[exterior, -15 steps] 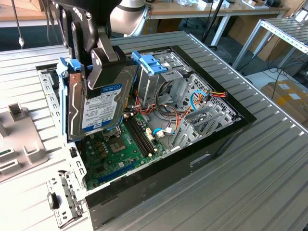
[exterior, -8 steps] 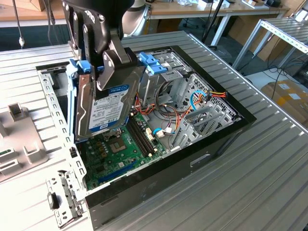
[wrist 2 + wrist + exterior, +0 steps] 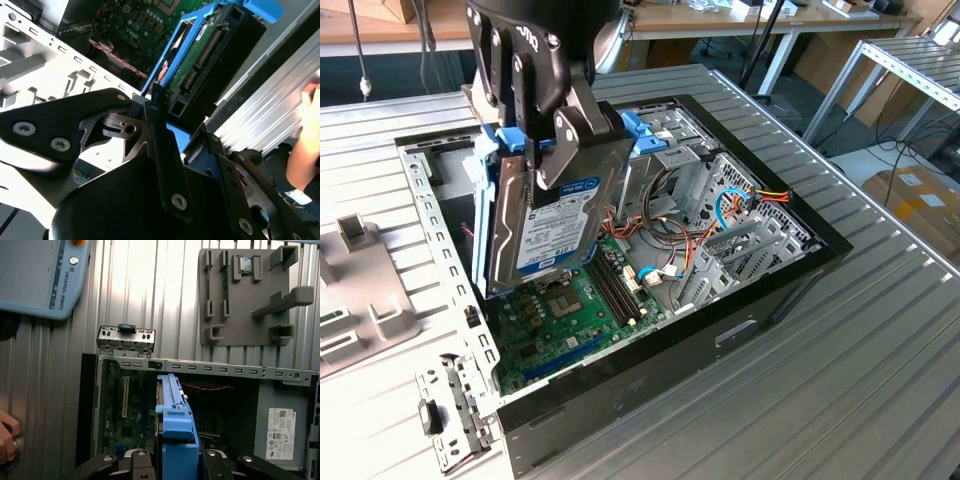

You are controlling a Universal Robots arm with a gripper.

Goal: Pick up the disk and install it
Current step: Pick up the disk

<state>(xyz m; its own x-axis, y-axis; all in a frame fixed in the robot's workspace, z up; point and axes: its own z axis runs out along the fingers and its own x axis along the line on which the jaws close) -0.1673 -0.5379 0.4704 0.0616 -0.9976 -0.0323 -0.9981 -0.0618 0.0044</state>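
The disk (image 3: pixel 555 225), a grey metal hard drive with a blue-and-white label and light-blue side rails, hangs on edge and tilted over the open computer case (image 3: pixel 760 290). Its lower end is just above the green motherboard (image 3: pixel 560 320), near the case wall on the exterior view's left. My black gripper (image 3: pixel 560 160) is shut on the disk's upper part, one finger on the label face. The second wrist view shows the disk (image 3: pixel 210 50) edge-on beyond my fingers (image 3: pixel 160 140). In the first wrist view the disk (image 3: pixel 172 405) points down into the case, held by the gripper (image 3: pixel 175 465).
A metal drive cage (image 3: pixel 695 170) and loose coloured cables (image 3: pixel 740 205) fill the case's far side. A grey fixture plate (image 3: pixel 245 290) and a small metal bracket (image 3: pixel 126 336) lie on the ribbed table beside the case. A person's hand (image 3: pixel 7 435) and a teach pendant (image 3: pixel 40 275) are close by.
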